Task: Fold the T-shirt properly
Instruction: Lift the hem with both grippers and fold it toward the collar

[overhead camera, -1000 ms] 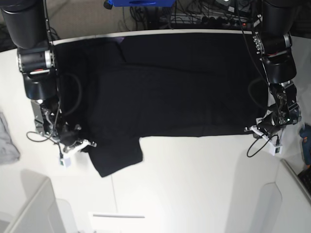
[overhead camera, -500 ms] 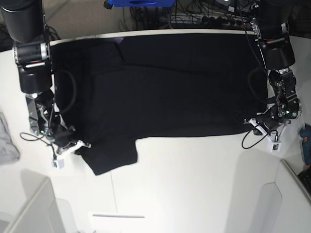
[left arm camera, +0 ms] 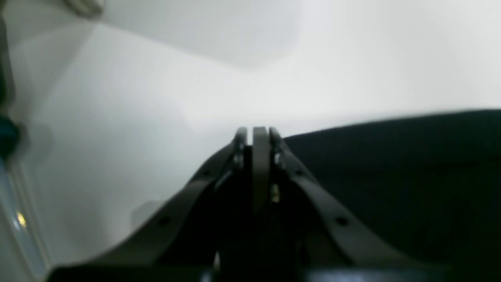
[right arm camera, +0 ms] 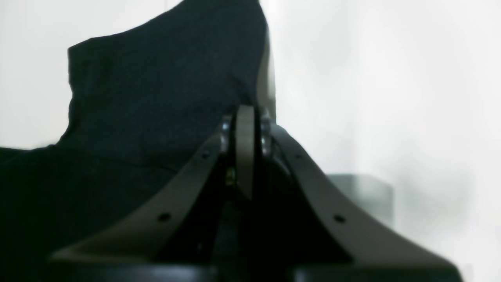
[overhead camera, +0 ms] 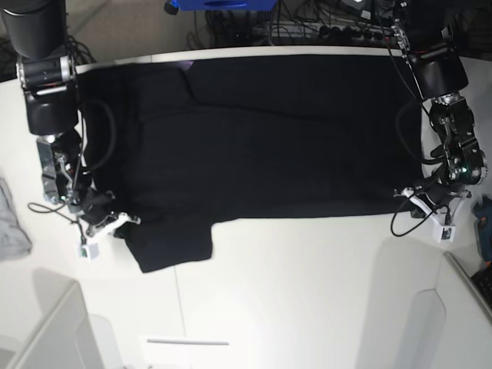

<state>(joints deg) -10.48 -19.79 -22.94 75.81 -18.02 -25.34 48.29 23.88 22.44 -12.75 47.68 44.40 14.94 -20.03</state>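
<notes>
Honestly I'd barely started: the T-shirt (overhead camera: 269, 134) lay spread out, plain side up, across the far half of the white surface (overhead camera: 307, 292), no fold made, left tool (overhead camera: 425, 198) and right tool (overhead camera: 115, 222) pressed together at its near corners.

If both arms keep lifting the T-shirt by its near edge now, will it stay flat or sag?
Probably sag: the T-shirt is thin cloth held up only by its near edge. Its loose sleeve would likely dangle. Spread that wide, the unsupported middle should droop.

Black T-shirt (overhead camera: 269, 131) on table, near edge lifted
</notes>
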